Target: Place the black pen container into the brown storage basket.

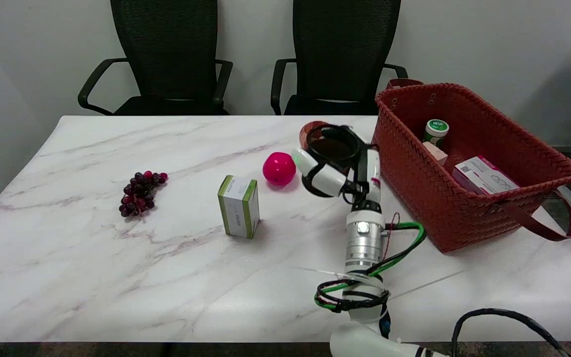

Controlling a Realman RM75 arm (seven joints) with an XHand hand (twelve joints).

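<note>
Grapes point(142, 193) are lying on the counter point(92, 258) far to the hand's left, with a green-and-white box point(239, 206) standing nearer and a pink ball point(279, 168) sitting just beside its fingers. The right hand point(339, 173) is gripping the black pen container point(334, 144), fingers wrapping around it, just left of the brown storage basket point(414, 188).

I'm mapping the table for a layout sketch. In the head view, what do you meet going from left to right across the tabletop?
Bunch of grapes → green-and-white box → pink ball → right hand holding the black pen container → brown basket at the right end.
</note>
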